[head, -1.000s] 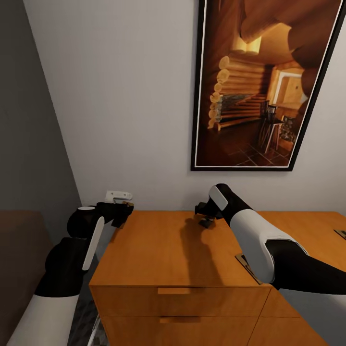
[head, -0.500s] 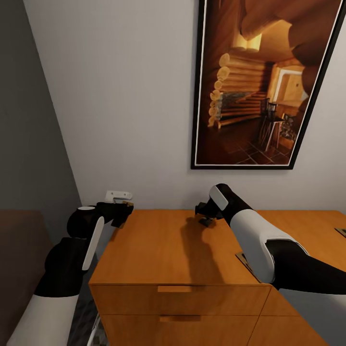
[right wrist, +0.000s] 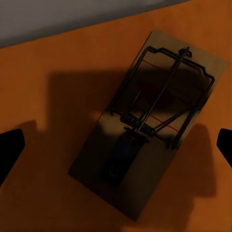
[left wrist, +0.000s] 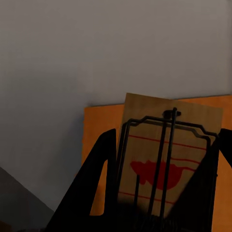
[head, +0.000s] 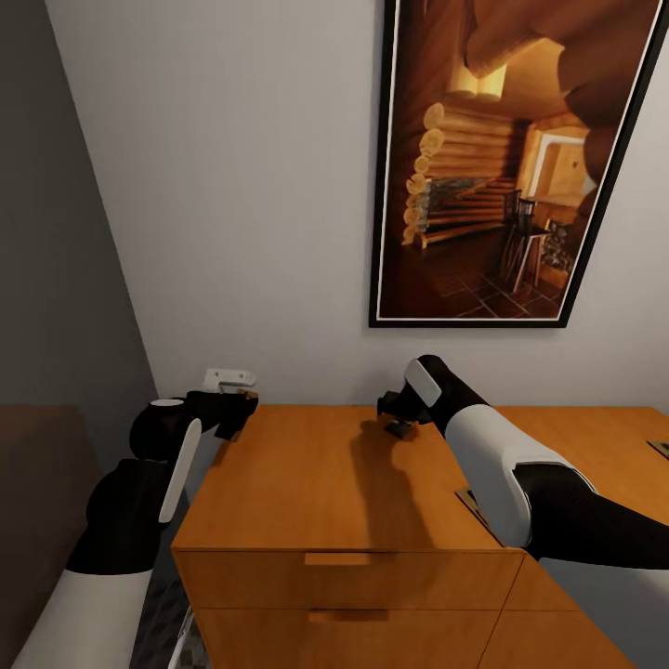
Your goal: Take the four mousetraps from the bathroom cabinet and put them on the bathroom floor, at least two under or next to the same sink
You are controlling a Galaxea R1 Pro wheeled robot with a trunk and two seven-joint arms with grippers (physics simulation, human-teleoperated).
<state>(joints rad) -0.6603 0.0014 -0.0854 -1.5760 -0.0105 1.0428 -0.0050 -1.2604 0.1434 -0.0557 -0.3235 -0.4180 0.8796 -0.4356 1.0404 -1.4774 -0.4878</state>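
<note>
The cabinet (head: 334,483) is an orange-brown wooden chest with drawers, right in front of me. My left gripper (head: 238,409) hovers at its back left corner, shut on a mousetrap (left wrist: 166,145), a tan board with dark wire and a red spot held between the black fingers (left wrist: 96,193). My right gripper (head: 397,424) hangs open just above the cabinet top near the wall. Under it a second mousetrap (right wrist: 150,130) lies flat on the wood, in shadow, and its fingertips (right wrist: 9,150) stand wide on either side. Another mousetrap (head: 472,506) peeks out behind my right forearm. One more mousetrap (head: 659,452) lies at the far right edge.
A large framed picture (head: 511,167) of a log cabin hangs on the white wall above the cabinet. A small white part of my own arm sits beside my left gripper. A dark grey wall (head: 56,279) and a brown surface (head: 37,483) close off the left side.
</note>
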